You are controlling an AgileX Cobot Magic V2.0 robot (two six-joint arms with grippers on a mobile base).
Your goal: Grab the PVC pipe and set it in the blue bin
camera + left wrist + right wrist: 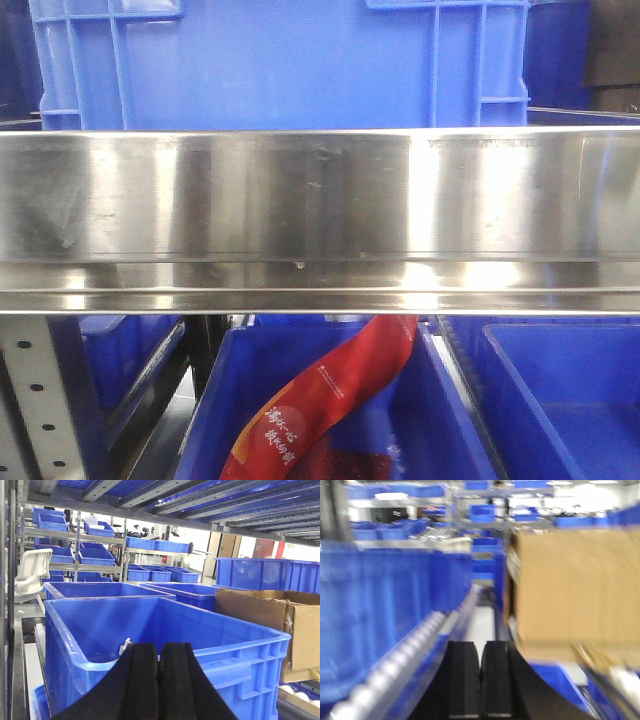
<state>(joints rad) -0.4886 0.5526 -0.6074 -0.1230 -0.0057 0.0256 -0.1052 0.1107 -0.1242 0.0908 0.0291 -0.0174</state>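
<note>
Front view: a polished steel shelf rail (320, 215) spans the full width. A blue crate (280, 65) stands on the level above it. Below the rail sit further blue bins, and the central lower bin (440, 420) contains a red printed bag (330, 400). Neither arm appears in this view.

Left wrist view: the left gripper (159, 680) has its black pads pressed together with only a thin seam between them, and nothing is held. It sits at the near rim of a large blue bin (235, 665). A small pale object (125, 645) shows just above the pads at the bin's inner wall; it cannot be identified. A cardboard box (260, 612) stands right of the bin, a white chair (32, 575) far left, and shelving with more blue bins behind.

Right wrist view, blurred: the right gripper (480, 680) likewise has its pads closed together, empty. A roller track (410, 655) and a blue bin wall (385, 615) lie left, a brown carton (575, 590) right.

The PVC pipe cannot be located in any view.
</note>
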